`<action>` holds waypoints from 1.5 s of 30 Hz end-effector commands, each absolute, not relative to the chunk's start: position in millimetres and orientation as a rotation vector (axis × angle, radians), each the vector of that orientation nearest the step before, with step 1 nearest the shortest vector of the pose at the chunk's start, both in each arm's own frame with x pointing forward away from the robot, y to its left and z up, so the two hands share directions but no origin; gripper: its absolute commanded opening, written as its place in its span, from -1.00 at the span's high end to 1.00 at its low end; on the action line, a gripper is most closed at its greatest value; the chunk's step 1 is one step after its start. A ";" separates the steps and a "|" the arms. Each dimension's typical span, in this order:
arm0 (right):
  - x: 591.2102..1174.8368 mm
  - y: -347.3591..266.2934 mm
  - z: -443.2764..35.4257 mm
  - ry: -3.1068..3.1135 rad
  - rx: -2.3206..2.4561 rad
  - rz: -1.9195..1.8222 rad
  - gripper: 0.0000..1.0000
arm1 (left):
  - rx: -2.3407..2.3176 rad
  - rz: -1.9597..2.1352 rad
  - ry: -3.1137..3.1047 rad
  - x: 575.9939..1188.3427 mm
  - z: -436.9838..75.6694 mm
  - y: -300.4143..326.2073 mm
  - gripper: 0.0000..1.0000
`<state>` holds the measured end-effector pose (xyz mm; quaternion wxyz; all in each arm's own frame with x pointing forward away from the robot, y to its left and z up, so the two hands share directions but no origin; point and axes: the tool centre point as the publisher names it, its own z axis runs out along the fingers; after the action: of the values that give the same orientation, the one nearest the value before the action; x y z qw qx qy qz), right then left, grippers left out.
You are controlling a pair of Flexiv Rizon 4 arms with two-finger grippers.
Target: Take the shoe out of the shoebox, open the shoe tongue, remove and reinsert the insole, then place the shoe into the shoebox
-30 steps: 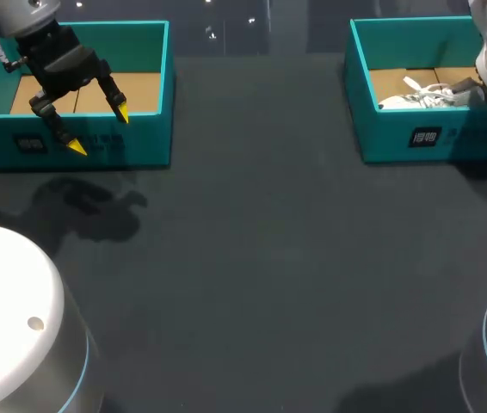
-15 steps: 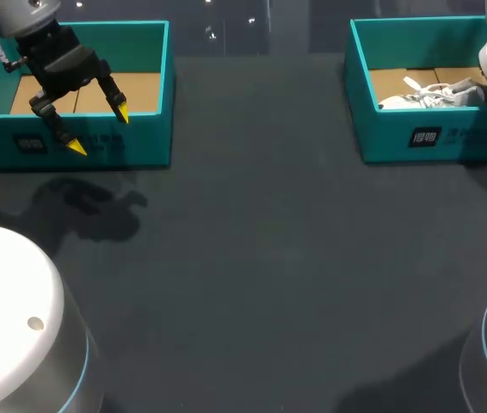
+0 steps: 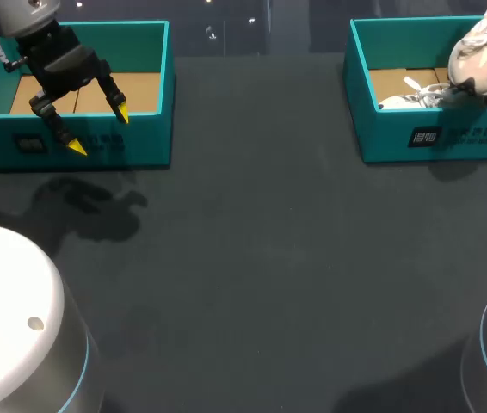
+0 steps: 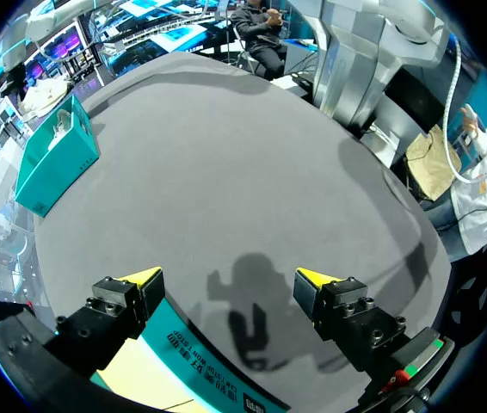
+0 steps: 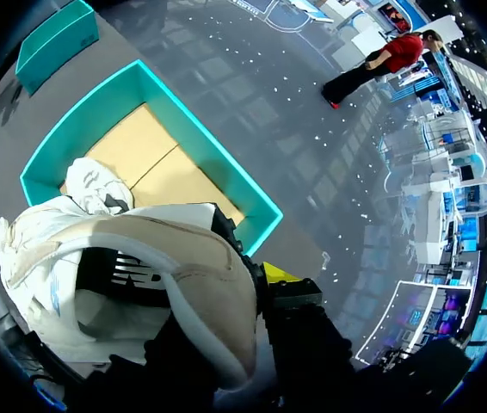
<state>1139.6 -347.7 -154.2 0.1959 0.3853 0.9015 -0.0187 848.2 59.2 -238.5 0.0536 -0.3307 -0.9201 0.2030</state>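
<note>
Head view: beige-and-white mesh shoe has risen above its teal cardboard shoebox, clamped in the right gripper; left gripper spread wide, empty

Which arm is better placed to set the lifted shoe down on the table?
Right. The right end effector already holds the shoe raised above the right shoebox. The left end effector hangs open and empty at the left shoebox, across the table.
</note>
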 end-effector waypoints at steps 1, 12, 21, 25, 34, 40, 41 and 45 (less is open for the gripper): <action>1139.7 -341.9 -147.6 2.469 1.341 -0.042 1.00 | -1.006 0.613 -2.794 848.8 -238.2 59.5 -1.00; 1140.3 -343.5 -147.1 2.506 1.442 0.003 1.00 | -1.006 0.613 -2.794 848.8 -238.2 59.5 -1.00; 1136.8 -345.4 -155.1 2.363 1.671 0.028 1.00 | -1.006 0.613 -2.794 848.8 -238.2 59.5 -1.00; 1128.5 -345.8 -162.1 2.249 1.781 0.025 1.00 | -1.006 0.613 -2.794 848.8 -238.2 59.5 -1.00; 1113.9 -344.5 -166.8 2.050 1.899 -0.034 1.00 | -1.006 0.613 -2.794 848.8 -238.2 59.5 -1.00; 1111.3 -344.9 -167.3 1.988 1.948 -0.042 1.00 | -1.006 0.613 -2.794 848.8 -238.2 59.5 -1.00; 1111.3 -344.9 -167.3 1.988 1.948 -0.042 1.00 | -1.006 0.613 -2.794 848.8 -238.2 59.5 -1.00; 1111.3 -344.9 -167.3 1.988 1.948 -0.042 1.00 | -1.006 0.613 -2.794 848.8 -238.2 59.5 -1.00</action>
<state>1112.9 -344.5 -168.8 0.1771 0.6883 0.7032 -0.0167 848.2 59.2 -238.5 0.0536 -0.3307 -0.9201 0.2030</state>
